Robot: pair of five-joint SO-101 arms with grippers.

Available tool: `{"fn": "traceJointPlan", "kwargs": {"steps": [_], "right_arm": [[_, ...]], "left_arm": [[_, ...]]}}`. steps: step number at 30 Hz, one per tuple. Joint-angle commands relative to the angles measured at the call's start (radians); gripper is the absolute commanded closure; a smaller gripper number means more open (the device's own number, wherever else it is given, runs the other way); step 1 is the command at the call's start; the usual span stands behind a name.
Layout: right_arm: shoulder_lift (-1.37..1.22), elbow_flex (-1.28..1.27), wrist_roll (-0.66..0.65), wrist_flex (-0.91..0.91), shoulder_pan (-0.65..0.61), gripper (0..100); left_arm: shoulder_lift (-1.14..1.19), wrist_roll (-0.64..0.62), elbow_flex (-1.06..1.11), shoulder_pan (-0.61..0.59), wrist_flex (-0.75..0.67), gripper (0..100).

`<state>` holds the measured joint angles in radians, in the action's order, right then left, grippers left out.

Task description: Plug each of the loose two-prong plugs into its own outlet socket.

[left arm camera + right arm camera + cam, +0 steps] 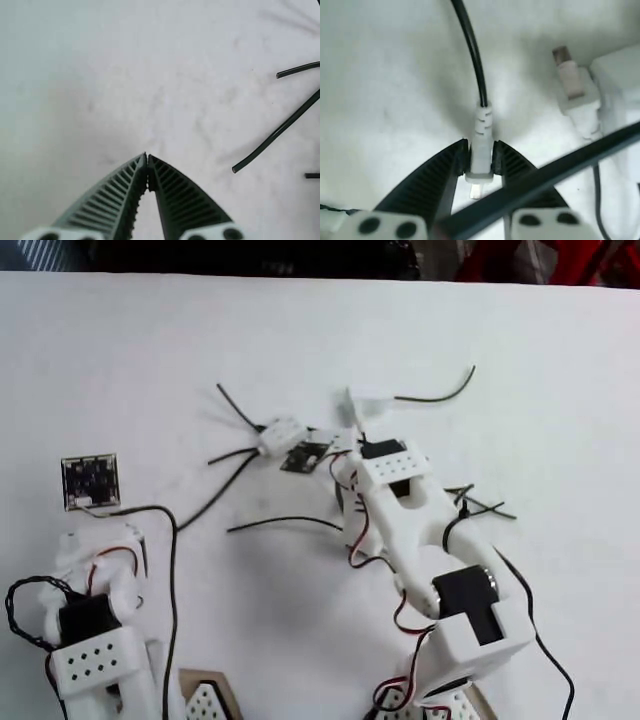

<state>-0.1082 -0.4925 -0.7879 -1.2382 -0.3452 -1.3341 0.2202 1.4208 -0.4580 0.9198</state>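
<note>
1. The right arm (pixel 420 530) is stretched out to the middle of the desk (pixel 150 350), and its jaws are drawn in narrow on the white plug (pixel 481 145). They pinch it across the body. The black cable (pixel 470 50) leads away from the wrist, and a prong sticks out on the wrist's side.
2. I think this hold is chosen so that the body cannot twist while it is carried. But the prongs face back toward the wrist, so the plug probably needs turning before it can enter a socket.
3. A second plug (pixel 576 95) lies flat on the desk just beside a white block (pixel 620 70) (I take this for the outlet piece, though its sockets cannot be seen). Its metal prong (pixel 561 52) lies alongside the block and not in it, so this plug is not inserted yet.
4. The left arm (pixel 95 640) is folded near its own base, well apart from the plugs. Its jaws are closed tip to tip on nothing, above bare desk near loose black wires (pixel 280 130). My guess is that it is parked there to leave room for the right arm.
</note>
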Motion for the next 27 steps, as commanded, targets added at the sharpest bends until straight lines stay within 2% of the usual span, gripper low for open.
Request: {"fn": "traceJointPlan", "kwargs": {"steps": [1, 6, 19, 23, 27], "right_arm": [[0.018, 0.011, 0.008, 0.007, -0.007, 93.5], [0.018, 0.005, 0.011, 0.007, -0.024, 86.6], [-0.008, 0.000, 0.002, 0.005, -0.027, 98.1], [-0.025, 0.000, 0.002, -0.025, -0.051, 98.2], [0.065, 0.002, 0.006, -0.048, -0.061, 98.1]], "left_arm": [[-0.018, 0.003, -0.002, -0.008, -0.021, 98], [-0.018, 0.003, -0.002, -0.008, -0.021, 98], [-0.018, 0.003, -0.002, -0.008, -0.021, 98], [-0.018, 0.003, -0.002, -0.008, -0.021, 98], [-0.018, 0.003, -0.002, -0.008, -0.021, 98]]}}
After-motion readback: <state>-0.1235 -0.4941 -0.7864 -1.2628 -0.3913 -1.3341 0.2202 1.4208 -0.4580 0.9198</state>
